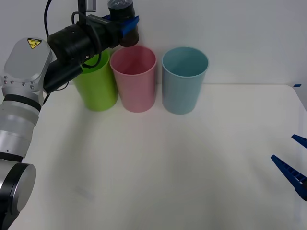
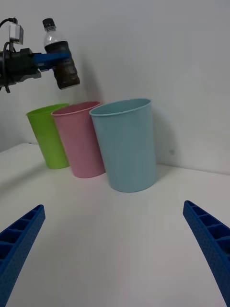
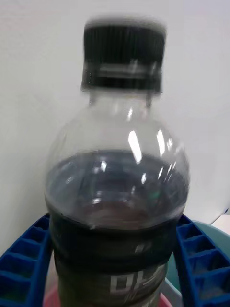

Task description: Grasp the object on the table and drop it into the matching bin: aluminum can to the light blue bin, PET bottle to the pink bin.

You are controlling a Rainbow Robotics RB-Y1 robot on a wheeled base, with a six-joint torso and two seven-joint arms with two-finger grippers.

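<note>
Holding the PET bottle (image 2: 60,57) up in the air, our left gripper (image 1: 125,24) pinches it between its blue ribbed fingers (image 3: 24,259), one on each side of the dark lower band. We see the bottle standing upright, its black cap (image 3: 123,57) at the top and the clear shoulder above the dark band. From the front camera the bottle sits above the back-left part of the pink bin's (image 1: 134,79) rim, between that rim and the lime green cup (image 1: 98,86); from the right wrist camera it hangs well above the cups, over the green and pink ones. We cannot tell exactly which rim it is centred over. In the left wrist camera a strip of pink rim shows just under the bottle, with a bit of light blue rim off to one side.

Three cups stand in a row at the back of the white table (image 1: 168,182), close to the wall: green on our left, then pink, then the light blue bin (image 1: 184,79). The pink cup is just beside the green one, and a narrow gap separates it from the blue one. All three are upright and open at the top.

Our right gripper (image 2: 115,249) waits well above the table's right edge, well apart from the cups, its blue fingers spread wide with nothing between them.
</note>
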